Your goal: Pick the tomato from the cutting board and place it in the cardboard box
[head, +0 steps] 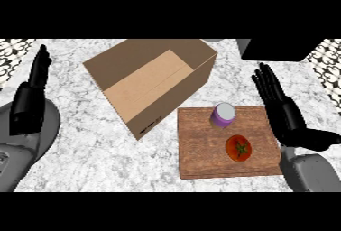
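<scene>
A red tomato (239, 148) with a green stem lies on the wooden cutting board (200, 153), toward its right half. An open cardboard box (149, 81) stands up and to the left of the board, its opening facing up. My right hand (283, 108) hovers over the board's right edge, fingers straight and pointing away, just right of the tomato and apart from it. At the left edge my left hand (33, 90) rests open with its fingers up, far from the box and the board.
A purple can (223, 115) with a pale lid stands on the board's far edge, just above the tomato. A dark object (276, 48) sits at the counter's back right. Bare marble counter (100, 153) lies left of the board.
</scene>
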